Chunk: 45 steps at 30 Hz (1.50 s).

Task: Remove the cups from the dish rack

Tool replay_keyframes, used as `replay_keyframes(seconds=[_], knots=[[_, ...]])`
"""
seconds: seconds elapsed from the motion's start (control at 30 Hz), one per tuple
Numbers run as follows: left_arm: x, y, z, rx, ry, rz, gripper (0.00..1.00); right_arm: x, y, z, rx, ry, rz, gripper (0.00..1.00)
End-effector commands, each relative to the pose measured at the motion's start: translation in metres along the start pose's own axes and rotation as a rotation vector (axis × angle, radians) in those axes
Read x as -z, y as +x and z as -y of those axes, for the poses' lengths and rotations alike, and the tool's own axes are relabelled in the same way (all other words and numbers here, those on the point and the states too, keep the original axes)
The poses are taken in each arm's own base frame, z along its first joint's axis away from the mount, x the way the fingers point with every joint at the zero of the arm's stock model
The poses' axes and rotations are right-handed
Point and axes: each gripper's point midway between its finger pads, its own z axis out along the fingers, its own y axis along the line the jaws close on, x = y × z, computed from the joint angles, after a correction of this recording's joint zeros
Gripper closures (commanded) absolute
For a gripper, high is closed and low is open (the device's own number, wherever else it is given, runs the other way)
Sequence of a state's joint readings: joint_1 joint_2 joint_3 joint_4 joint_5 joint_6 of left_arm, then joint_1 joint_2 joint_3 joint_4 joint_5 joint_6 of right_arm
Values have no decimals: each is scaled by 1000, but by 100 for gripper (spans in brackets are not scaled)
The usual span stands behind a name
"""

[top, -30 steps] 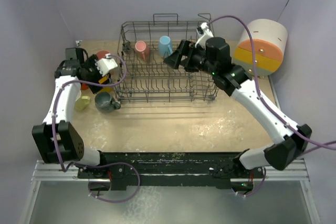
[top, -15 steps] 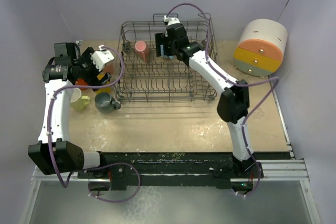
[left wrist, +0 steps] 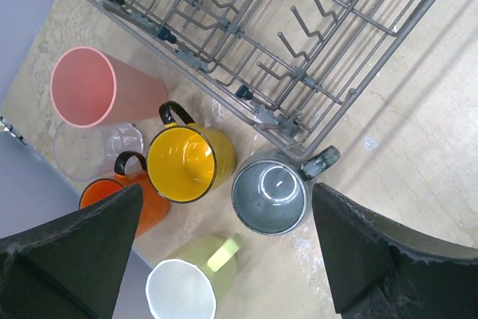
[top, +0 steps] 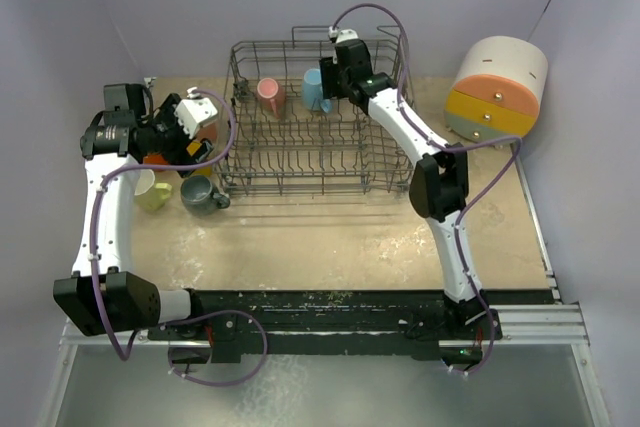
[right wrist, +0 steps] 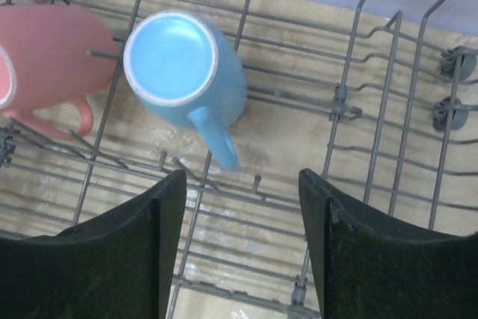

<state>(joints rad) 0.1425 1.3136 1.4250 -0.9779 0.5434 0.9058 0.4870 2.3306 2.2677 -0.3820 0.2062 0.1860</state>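
Observation:
The dark wire dish rack holds a pink mug and a light blue mug, both upside down at its back. My right gripper hangs open just right of the blue mug; in the right wrist view the blue mug and the pink mug lie ahead of the open jaws. My left gripper is open and empty above cups left of the rack: a pink tumbler, yellow mug, orange mug, grey mug and yellow-green mug.
A round white, orange and yellow drawer box stands at the back right. A clear glass stands among the cups on the left. Purple walls close in the table's back and sides.
My right arm has swung from the rack's right side over to the back of the rack beside the blue mug. My left arm has risen slightly above the cups.

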Motion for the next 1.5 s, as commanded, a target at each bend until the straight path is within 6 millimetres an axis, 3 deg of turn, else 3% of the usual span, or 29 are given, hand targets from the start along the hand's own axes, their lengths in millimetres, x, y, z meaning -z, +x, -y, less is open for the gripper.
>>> replay_keyframes(seconds=[0.0,0.53,0.73,0.87,1.03,1.3,1.47], knots=[[9,-18,8,10,17,69,4,-8,-17,-10,20,-43,64,39],[12,-13,14,13,31,46,6,-46,-3,-20,-2,-96,75,47],[12,-15,16,23,39,53,7,-54,-2,-23,-7,-121,86,57],[13,-15,17,25,41,53,7,-55,-6,-28,-18,-149,104,70],[14,-16,17,24,41,58,7,-42,-33,-32,-10,-179,176,85],[12,-18,14,31,31,71,7,7,-95,-33,2,-195,350,100],[12,-23,10,18,18,92,5,45,-133,-27,20,-155,438,100]])
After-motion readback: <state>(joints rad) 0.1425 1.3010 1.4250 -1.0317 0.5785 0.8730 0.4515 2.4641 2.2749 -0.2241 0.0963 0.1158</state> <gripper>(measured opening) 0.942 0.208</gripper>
